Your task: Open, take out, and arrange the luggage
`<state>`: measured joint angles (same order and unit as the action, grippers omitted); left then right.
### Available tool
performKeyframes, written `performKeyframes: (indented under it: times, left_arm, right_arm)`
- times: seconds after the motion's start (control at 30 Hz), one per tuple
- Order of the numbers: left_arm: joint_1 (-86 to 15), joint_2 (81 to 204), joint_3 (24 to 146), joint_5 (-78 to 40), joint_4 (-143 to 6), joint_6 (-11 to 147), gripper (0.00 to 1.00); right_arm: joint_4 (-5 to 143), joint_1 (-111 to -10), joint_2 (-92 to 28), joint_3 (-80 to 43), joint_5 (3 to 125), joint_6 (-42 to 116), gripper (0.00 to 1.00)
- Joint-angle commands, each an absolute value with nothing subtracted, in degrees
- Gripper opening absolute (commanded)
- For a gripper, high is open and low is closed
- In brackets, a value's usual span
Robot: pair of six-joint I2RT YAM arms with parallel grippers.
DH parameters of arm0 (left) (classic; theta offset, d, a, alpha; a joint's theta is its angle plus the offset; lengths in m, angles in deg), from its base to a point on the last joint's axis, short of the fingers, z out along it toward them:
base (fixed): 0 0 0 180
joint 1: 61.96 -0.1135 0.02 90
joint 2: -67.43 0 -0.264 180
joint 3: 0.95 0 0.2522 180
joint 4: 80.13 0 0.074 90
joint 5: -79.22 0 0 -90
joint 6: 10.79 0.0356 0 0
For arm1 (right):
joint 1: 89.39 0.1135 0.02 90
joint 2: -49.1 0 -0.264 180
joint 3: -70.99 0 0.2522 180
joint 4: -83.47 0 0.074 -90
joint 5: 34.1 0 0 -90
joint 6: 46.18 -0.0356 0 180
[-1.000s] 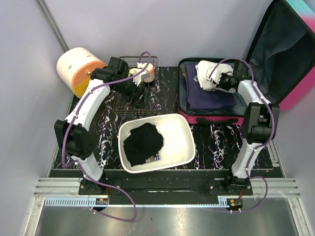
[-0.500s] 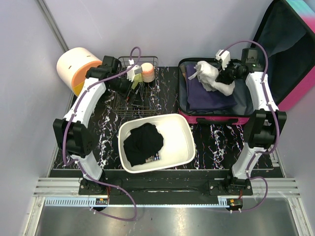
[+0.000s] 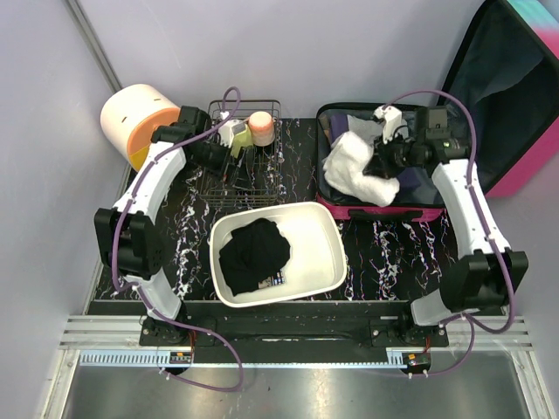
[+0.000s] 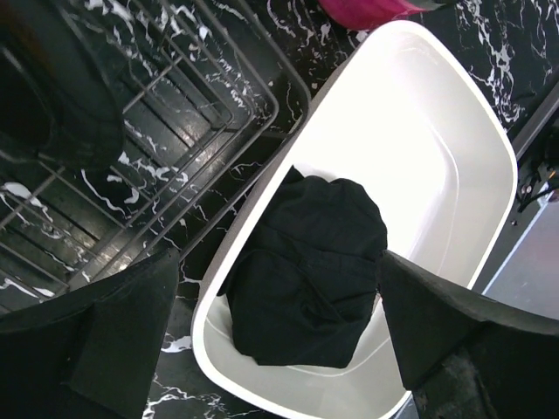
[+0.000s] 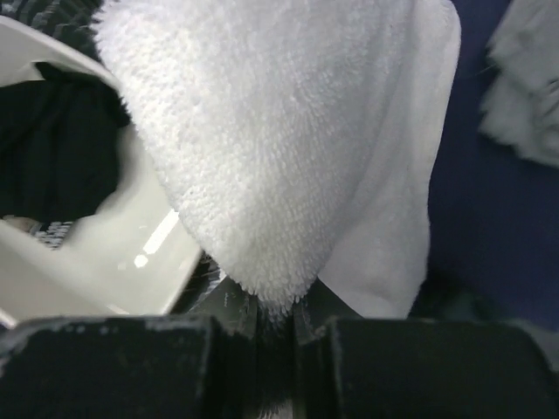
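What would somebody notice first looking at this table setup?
The open pink luggage at the far right stands out first, its lid propped up, with the right gripper pinching a fluffy white towel over the open lower half. Next comes the white tub at the centre front, holding a crumpled black garment.

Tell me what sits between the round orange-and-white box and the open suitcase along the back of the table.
Between the round box and the luggage stands a wire basket holding small items, plain in the top view.
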<state>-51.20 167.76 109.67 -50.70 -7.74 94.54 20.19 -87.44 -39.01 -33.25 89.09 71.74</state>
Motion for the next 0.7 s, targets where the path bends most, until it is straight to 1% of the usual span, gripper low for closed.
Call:
performKeyframes:
  times: [0.0, 0.13, 0.17, 0.2, 0.27, 0.33, 0.4, 0.57, 0.67]
  left_arm:
    - [-53.6, 163.2, 105.1, -50.9, -14.6, 87.1, 0.99]
    - [-53.9, 160.3, 98.9, -47.5, -18.4, 82.6, 0.99]
    - [-54.0, 160.2, 98.3, -46.4, -18.8, 79.9, 0.99]
    - [-53.9, 160.3, 97.6, -43.7, -19.1, 79.4, 0.99]
    - [-54.0, 160.9, 97.4, -41.9, -18.5, 75.8, 0.99]
    - [-53.9, 160.3, 95.4, -41.7, -19.2, 74.6, 0.99]
    - [-54.0, 158.3, 91.4, -41.5, -22.3, 72.2, 0.99]
    - [-53.9, 155.2, 86.7, -41.1, -26.0, 69.5, 0.99]
    - [-53.9, 154.2, 85.0, -40.9, -27.2, 68.5, 0.99]
  right_arm:
    - [18.1, -83.2, -30.6, -26.6, 88.0, 53.9, 0.0]
    - [21.3, -74.8, -24.8, -19.5, 81.8, 45.3, 0.0]
    - [21.1, -72.3, -24.2, -18.1, 82.5, 44.2, 0.0]
    - [21.1, -71.6, -23.8, -17.6, 83.7, 41.2, 0.0]
    - [21.2, -70.0, -24.1, -16.5, 87.0, 37.3, 0.0]
    - [22.1, -67.0, -25.1, -16.0, 87.6, 36.0, 0.0]
    - [24.3, -64.1, -26.0, -14.5, 86.3, 32.8, 0.0]
    - [29.4, -58.2, -28.9, -11.2, 82.6, 27.3, 0.0]
    - [29.3, -55.0, -34.1, -11.7, 82.6, 27.4, 0.0]
